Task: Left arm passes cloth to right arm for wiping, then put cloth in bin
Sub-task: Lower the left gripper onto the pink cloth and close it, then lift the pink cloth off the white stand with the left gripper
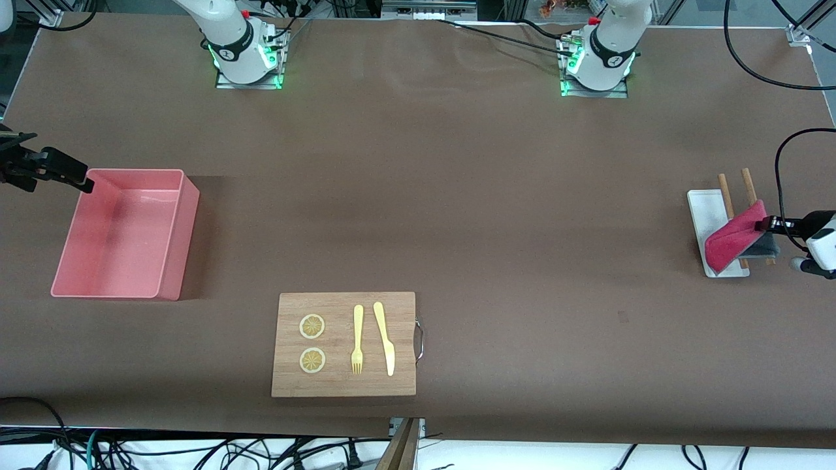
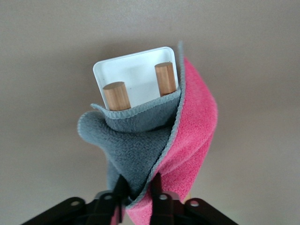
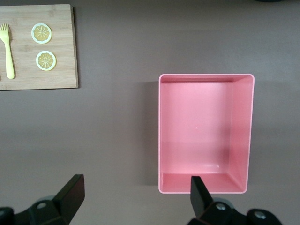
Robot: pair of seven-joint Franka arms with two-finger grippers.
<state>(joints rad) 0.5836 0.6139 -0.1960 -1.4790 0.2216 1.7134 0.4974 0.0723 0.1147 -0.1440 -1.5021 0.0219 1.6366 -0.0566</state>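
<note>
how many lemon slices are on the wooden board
2, both on the wooden board at its end toward the right arm: one lemon slice, and the other beside it, nearer the front camera. None seem hidden.

Even, bright overhead light; the pink rectangular plastic tub [image 1: 124,235] casts a soft shadow on the brown desk [image 1: 457,196]. Focus is sharp throughout.

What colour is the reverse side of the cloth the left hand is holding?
Dark grey, against a pinkish-red face; the soft fabric cloth shows it best in the left wrist view.
</note>
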